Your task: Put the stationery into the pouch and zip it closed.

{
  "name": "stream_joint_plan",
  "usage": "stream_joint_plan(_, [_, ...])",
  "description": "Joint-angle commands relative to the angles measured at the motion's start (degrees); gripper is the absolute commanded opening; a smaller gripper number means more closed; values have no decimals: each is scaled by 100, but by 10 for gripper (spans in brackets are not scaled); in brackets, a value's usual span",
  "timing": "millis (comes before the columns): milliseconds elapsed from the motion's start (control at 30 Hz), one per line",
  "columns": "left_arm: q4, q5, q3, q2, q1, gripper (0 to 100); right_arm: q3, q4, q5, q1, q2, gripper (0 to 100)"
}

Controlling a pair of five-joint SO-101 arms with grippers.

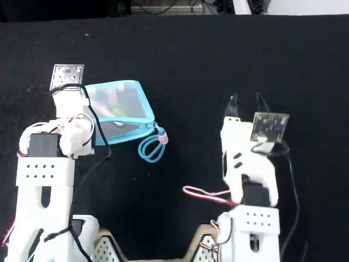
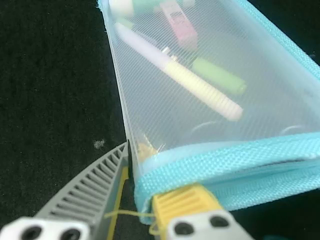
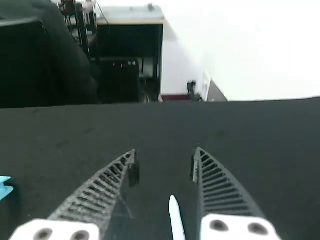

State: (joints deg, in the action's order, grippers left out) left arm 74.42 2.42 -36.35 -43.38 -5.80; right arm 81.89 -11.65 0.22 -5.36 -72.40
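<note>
Gripping one corner of the pouch (image 1: pixel 117 103), the left jaws are standing nearly closed on its blue fabric edge: a grey ribbed finger (image 2: pixel 95 185) is pressing on one side of the corner and a yellow-padded finger (image 2: pixel 182 205) on the other. The pouch is lying flat on the black bench (image 1: pixel 218 54), directly ahead of the left arm (image 1: pixel 46 158), with its see-through mesh face turned up. Showing through the mesh are a pale pen (image 2: pixel 185 80), a green marker (image 2: pixel 220 77) lying just beside it, and a pink eraser (image 2: pixel 180 22) farther in. A blue cord loop (image 1: pixel 151 147) with a pink toggle (image 1: pixel 163 138) is trailing from the pouch corner that is facing the right arm (image 1: pixel 248 158). Whether the zip along the blue edge is fully closed cannot be told.

The right jaws are standing partly open and are holding nothing. They are hanging over a pale stick on the bench, well apart from the pouch, with both dark tips pointing away from the arm base. A red and white wire (image 1: pixel 204 194) is looping out beside the right arm.
</note>
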Motion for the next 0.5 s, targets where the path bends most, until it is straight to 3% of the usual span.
stream_joint_plan(0, [-18, 44, -75, 53, 57, 33, -760, -26, -114, -141, 875, 162])
stream_joint_plan(367, [-9, 44, -75, 53, 48, 33, -2369, -70, -123, -536, 3732, 164])
stream_joint_plan(467, [-9, 44, -75, 53, 48, 33, -2800, -70, -123, -589, 4453, 216])
